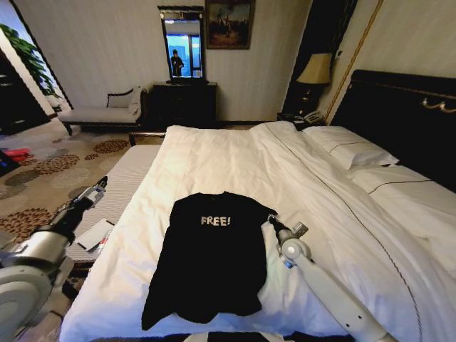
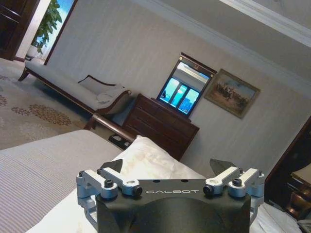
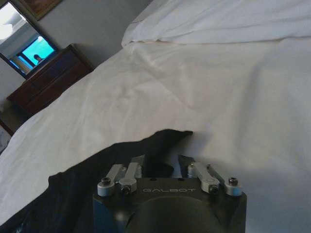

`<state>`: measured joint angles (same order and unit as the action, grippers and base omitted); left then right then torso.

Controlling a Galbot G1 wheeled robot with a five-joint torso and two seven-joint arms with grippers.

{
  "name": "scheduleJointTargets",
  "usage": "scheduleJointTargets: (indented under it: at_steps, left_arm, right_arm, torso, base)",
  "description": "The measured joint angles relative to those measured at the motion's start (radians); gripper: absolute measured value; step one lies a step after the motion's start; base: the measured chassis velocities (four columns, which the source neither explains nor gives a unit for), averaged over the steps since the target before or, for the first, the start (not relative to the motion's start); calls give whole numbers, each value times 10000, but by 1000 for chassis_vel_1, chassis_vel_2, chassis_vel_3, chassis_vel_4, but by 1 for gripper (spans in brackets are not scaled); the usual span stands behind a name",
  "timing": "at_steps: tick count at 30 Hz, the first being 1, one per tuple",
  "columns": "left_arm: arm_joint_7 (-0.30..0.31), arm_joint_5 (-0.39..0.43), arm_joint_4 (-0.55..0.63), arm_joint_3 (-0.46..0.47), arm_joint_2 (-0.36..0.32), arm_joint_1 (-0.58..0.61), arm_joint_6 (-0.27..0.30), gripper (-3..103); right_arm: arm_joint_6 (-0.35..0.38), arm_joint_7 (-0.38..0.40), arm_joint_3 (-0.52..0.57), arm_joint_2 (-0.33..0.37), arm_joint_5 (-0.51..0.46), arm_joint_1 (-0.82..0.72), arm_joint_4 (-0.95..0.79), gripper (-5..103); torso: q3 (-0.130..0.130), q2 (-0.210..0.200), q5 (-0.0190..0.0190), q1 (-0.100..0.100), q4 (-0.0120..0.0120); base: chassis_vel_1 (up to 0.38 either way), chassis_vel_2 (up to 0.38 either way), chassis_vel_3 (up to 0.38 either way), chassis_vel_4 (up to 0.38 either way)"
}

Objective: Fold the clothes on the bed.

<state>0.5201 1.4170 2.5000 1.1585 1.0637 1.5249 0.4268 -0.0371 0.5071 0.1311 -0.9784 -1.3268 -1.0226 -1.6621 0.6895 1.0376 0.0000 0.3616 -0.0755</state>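
The clothes are one black T-shirt (image 1: 210, 260) with white "FREE!" lettering, lying flat near the front of the bed (image 1: 228, 160). My right gripper (image 1: 270, 221) is at the shirt's right sleeve. In the right wrist view the right gripper (image 3: 162, 164) is open and low over the sheet, and the sleeve's black fabric (image 3: 165, 141) lies between and just beyond its fingers. My left gripper (image 1: 100, 187) hangs off the bed's left side, well away from the shirt. The left wrist view shows the left gripper (image 2: 166, 169) wide open with nothing in it.
A grey padded bench (image 1: 125, 178) runs along the bed's left side with a white flat booklet (image 1: 95, 234) on it. Pillows (image 1: 353, 149) and a dark headboard (image 1: 399, 117) are at the right. A chaise longue (image 1: 107, 110) and dresser (image 1: 184, 103) stand by the far wall.
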Motion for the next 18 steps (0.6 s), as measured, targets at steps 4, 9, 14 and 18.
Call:
scheduleJointTargets:
  at_steps: [4,9,14,18]
  left_arm:
    - [-6,-95,0,-89,40,-1,2,100]
    - [-8,-153,-1,-123,54,5,5,100]
    - [-9,-168,-1,-134,72,4,5,100]
    - [-10,-189,-1,-152,82,8,6,100]
  right_arm:
    - [0,17,1,-7,0,-151,-43,54]
    - [-2,16,-12,-60,-117,-235,-159,76]
    - [-8,-2,-82,-113,-225,-251,-190,85]
    - [-14,-49,-160,-153,-258,-203,-78,64]
  torso:
    - [0,0,0,0,-1]
    - [0,0,0,0,0]
    - [0,0,0,0,0]
    - [0,0,0,1,0]
  base:
    - [0,0,0,0]
    - [0,0,0,0]
    - [0,0,0,0]
    - [0,0,0,0]
